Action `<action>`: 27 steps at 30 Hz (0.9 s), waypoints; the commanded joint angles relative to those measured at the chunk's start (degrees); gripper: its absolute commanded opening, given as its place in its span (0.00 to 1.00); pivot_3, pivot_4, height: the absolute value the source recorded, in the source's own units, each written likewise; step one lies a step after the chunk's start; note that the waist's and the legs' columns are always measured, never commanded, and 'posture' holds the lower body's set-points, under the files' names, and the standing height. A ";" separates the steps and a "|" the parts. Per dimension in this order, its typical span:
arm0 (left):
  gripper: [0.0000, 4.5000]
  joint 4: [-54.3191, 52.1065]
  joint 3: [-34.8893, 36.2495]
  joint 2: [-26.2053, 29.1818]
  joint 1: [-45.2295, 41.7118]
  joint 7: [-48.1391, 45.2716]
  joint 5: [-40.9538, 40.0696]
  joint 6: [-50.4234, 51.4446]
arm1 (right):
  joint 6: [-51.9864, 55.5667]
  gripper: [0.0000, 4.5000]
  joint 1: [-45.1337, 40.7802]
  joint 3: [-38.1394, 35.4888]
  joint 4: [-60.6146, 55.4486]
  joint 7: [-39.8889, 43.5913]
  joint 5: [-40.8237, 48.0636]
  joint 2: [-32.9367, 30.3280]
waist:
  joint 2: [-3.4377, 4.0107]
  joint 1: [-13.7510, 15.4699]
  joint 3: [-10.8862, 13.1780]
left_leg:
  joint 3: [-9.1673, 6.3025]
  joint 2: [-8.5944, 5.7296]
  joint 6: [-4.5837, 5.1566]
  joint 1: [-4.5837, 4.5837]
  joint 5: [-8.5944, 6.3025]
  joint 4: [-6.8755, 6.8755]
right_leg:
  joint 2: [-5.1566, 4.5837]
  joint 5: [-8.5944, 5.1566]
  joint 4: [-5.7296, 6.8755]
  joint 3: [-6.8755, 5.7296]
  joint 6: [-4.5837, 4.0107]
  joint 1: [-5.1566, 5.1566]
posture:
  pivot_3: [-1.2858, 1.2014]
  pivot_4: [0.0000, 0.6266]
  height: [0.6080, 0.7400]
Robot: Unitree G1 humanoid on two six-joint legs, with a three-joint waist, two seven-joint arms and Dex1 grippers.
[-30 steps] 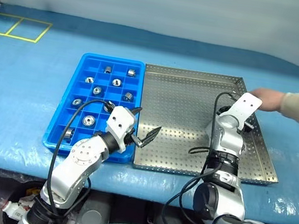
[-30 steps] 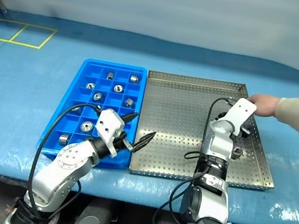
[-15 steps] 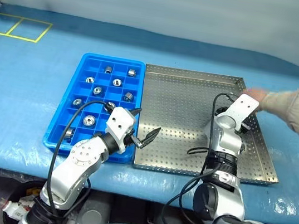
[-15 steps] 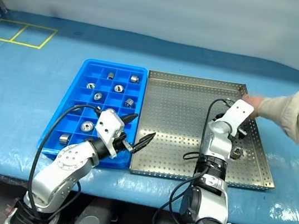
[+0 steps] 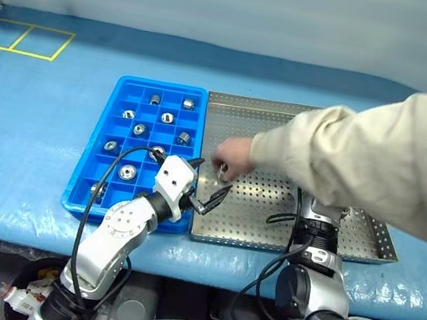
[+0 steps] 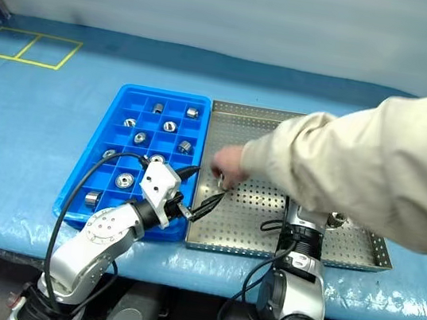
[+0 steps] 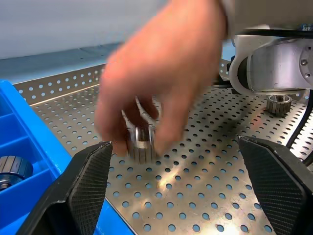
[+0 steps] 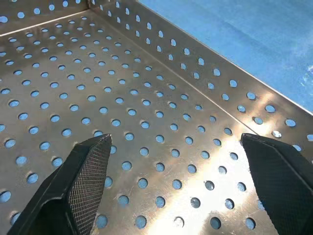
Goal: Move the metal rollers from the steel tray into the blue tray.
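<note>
Blue sheeting (image 5: 35, 117) covers the table, with yellow tape squares (image 5: 18, 38) at its far left corner. About twelve rollers can be counted: about ten sit one to a compartment in the blue tray (image 5: 86, 177), one lies on the steel tray (image 6: 251, 230) near its right rim (image 6: 338, 220), and one (image 7: 142, 143) is pinched in a person's hand (image 5: 232, 156) low over the steel tray's left part. The two trays lie side by side, touching. A beige sleeve (image 5: 374, 164) reaches across the steel tray from the right and hides the right gripper and wrist. The left gripper (image 5: 204, 183) hovers at the trays' shared edge, fingers wide apart, empty, the hand just beyond it. The right gripper (image 8: 176, 191) hangs over bare perforated floor near a corner, fingers also spread, empty.
</note>
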 commanded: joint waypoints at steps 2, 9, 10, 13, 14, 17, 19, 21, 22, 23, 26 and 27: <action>1.00 -0.99 -0.24 -0.52 -0.58 -0.08 0.27 -1.27 | 0.83 0.99 0.48 1.52 -4.51 0.77 -0.33 -0.06 | 0.01 -0.02 0.00 | -0.01 0.00 0.00 0.00 0.00 0.00 | 0.00 0.00 0.00 0.00 0.00 0.00 | 0.61 0.24 1.00; 1.00 -0.84 2.06 -0.52 -0.24 0.65 0.28 -2.68 | 5.19 0.99 3.93 6.58 -13.09 9.39 1.04 0.29 | 0.01 -0.09 0.00 | -0.08 0.01 0.00 0.00 0.00 -0.01 | 0.01 -0.01 0.00 -0.01 0.00 0.00 | 0.61 0.24 1.00; 1.00 -0.81 2.68 -0.49 -0.06 1.04 0.49 -3.15 | 6.61 0.99 4.82 8.28 -15.56 11.88 1.50 0.27 | 0.02 -0.10 0.01 | -0.08 0.01 0.00 0.00 0.00 -0.01 | 0.01 -0.01 0.00 -0.01 0.00 0.00 | 0.61 0.24 1.00; 1.00 -0.80 4.29 -0.08 0.54 2.03 1.26 -4.50 | 9.32 0.99 7.89 13.01 -22.98 19.93 3.84 -0.28 | 0.05 -0.13 0.03 | -0.16 0.03 0.00 0.00 0.00 -0.03 | 0.01 -0.01 -0.01 0.00 0.00 -0.03 | 0.61 0.24 1.00; 1.00 -0.76 4.82 0.00 0.67 1.98 1.15 -4.65 | 10.15 0.99 8.82 14.55 -24.99 22.35 4.29 -0.81 | 0.05 -0.13 0.03 | -0.16 0.03 0.01 0.01 0.00 -0.03 | 0.01 -0.01 -0.01 0.00 0.00 -0.02 | 0.61 0.24 1.00; 1.00 -0.94 6.61 0.64 1.15 2.09 1.28 -5.12 | 12.74 0.99 12.24 21.25 -31.86 32.78 6.36 -4.74 | 0.05 0.09 0.03 | -0.18 0.04 0.00 0.01 0.00 -0.02 | 0.00 -0.02 -0.02 -0.01 0.00 -0.01 | 0.62 0.24 1.00; 1.00 -1.09 7.72 0.95 1.53 2.29 1.22 -5.45 | 14.58 0.99 14.09 25.39 -35.79 39.49 7.78 -8.42 | 0.05 0.35 0.03 | -0.21 0.05 0.00 0.01 0.00 -0.01 | -0.01 -0.03 -0.04 -0.03 0.00 0.01 | 0.62 0.24 1.00; 1.00 -1.25 8.61 1.19 1.87 2.40 1.20 -5.70 | 16.46 0.99 15.08 28.59 -38.34 43.95 8.01 -12.05 | 0.04 0.61 0.04 | -0.21 0.05 0.01 0.01 0.00 -0.01 | -0.04 -0.03 -0.06 -0.03 0.00 0.02 | 0.62 0.24 1.00; 1.00 -1.29 8.94 1.32 1.92 2.36 1.22 -5.73 | 17.31 0.99 15.31 29.65 -39.14 45.69 8.10 -13.50 | 0.03 0.75 0.04 | -0.21 0.04 0.01 0.00 -0.01 0.02 | -0.05 -0.03 -0.07 -0.03 0.00 0.02 | 0.63 0.24 1.00; 1.00 -1.35 9.23 1.45 2.00 2.25 1.15 -5.70 | 17.80 0.99 15.59 30.54 -40.06 47.25 8.27 -14.79 | 0.02 0.84 0.04 | -0.20 0.04 0.01 0.00 -0.01 0.03 | -0.07 -0.03 -0.07 -0.03 0.01 0.02 | 0.63 0.24 1.00; 1.00 -1.49 9.70 1.61 2.20 2.14 1.01 -5.63 | 18.90 0.99 16.41 31.30 -42.28 49.99 9.06 -16.77 | 0.01 1.18 0.05 | -0.20 0.03 0.01 0.00 -0.01 0.05 | -0.07 -0.03 -0.07 -0.04 0.01 0.02 | 0.63 0.24 1.00; 1.00 -1.59 9.85 1.64 2.30 2.16 1.00 -5.58 | 19.44 0.99 17.03 31.47 -43.33 51.23 9.57 -17.61 | 0.01 1.30 0.05 | -0.20 0.02 0.01 -0.01 -0.01 0.06 | -0.06 -0.03 -0.07 -0.05 0.01 0.02 | 0.63 0.24 1.00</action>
